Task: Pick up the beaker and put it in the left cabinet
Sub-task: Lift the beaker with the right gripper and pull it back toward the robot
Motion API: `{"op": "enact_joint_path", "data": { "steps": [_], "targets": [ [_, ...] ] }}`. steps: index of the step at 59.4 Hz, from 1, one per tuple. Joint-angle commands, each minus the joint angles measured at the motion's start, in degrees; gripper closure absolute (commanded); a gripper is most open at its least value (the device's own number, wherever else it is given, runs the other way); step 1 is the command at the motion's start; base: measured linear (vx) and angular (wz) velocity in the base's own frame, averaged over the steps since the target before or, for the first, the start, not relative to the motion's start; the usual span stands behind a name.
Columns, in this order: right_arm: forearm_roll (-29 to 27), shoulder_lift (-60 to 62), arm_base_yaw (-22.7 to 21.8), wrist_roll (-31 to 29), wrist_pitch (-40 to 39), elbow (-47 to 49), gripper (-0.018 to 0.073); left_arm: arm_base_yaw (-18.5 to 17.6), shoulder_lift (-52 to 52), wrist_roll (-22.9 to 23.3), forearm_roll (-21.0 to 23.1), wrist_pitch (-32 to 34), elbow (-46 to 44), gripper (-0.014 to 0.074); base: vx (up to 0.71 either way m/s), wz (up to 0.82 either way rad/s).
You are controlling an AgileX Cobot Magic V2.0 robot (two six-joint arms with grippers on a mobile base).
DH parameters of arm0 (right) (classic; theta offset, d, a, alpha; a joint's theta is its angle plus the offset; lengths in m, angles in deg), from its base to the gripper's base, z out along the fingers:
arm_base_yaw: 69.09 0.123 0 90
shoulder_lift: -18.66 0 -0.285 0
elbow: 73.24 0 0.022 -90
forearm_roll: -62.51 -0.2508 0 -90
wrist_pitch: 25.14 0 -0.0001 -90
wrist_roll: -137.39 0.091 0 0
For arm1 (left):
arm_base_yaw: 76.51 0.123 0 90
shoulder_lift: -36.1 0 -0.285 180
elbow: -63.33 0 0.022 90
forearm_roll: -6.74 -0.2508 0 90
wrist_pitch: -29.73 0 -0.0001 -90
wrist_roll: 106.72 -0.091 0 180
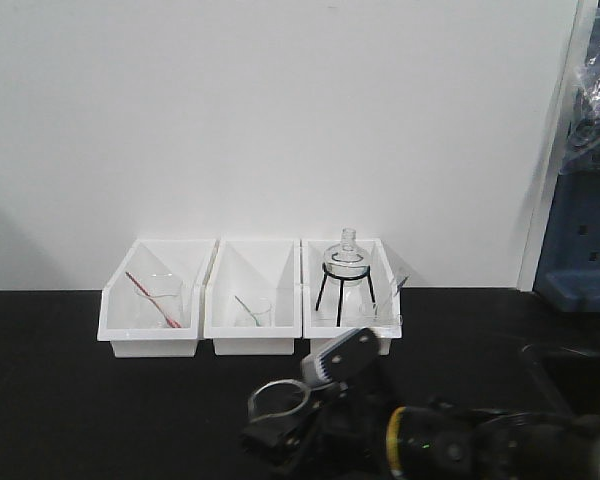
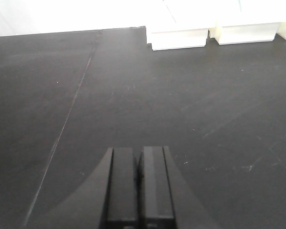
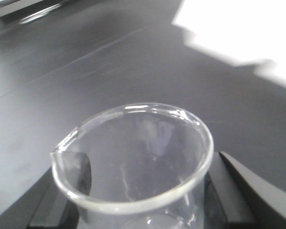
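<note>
Right wrist-mounted view shows your right tool (image 3: 142, 205) clamped on the beaker (image 3: 133, 148), probably light, slick, brittle glass, so squeeze its walls gently below the rim.

The right arm (image 1: 480, 448) is black, with a yellow band (image 1: 395, 436). The left gripper (image 2: 139, 188) has flat, matte black fingers.

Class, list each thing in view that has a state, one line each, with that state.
right gripper: shut on beaker
beaker: empty, held
left gripper: shut, empty
red-rod beaker: upright in left bin
green-rod beaker: upright in middle bin
flask: upright on tripod, right bin
</note>
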Motion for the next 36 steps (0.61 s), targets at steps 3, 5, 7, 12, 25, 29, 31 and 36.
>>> {"op": "enact_joint_path", "data": {
  "steps": [3,5,7,12,25,29,31,36],
  "targets": [
    [-0.31,11.92,-6.70,3.45,3.13,-4.26,0.0564,-0.31,0.56,0.23,-0.19,4.29,-0.89,0.0593,0.00,0.00],
    [0.26,14.78,-8.74,4.08,4.19,-5.97,0.0564,-0.31,0.56,0.23,-0.19,4.29,-0.89,0.0593,0.00,0.00],
    [0.83,17.78,-10.31,4.57,5.17,-7.34,0.0564,-0.31,0.56,0.23,-0.19,4.29,-0.89,0.0593,0.00,0.00],
    [2.21,24.42,-14.09,6.47,9.15,-11.15,0.0564,-0.31,0.56,0.23,-0.19,4.29,-0.89,0.0593,0.00,0.00],
    [4.49,42.99,-18.65,7.54,17.71,-21.92,0.0564,-0.31,0.56,0.23,-0.19,4.29,-0.89,0.0593,0.00,0.00],
    [4.33,48.03,-18.59,7.67,19.62,-25.18,0.0564,-0.31,0.56,0.23,-0.19,4.29,-0.89,0.0593,0.00,0.00],
    [4.08,50.34,-18.59,8.02,20.34,-26.80,0.0564,-0.31,0.56,0.23,-0.19,4.29,-0.89,0.0593,0.00,0.00],
    [4.05,54.93,-18.59,8.62,22.64,-30.04,0.0564,-0.31,0.56,0.23,-0.19,4.29,-0.89,0.0593,0.00,0.00]
  ]
}}
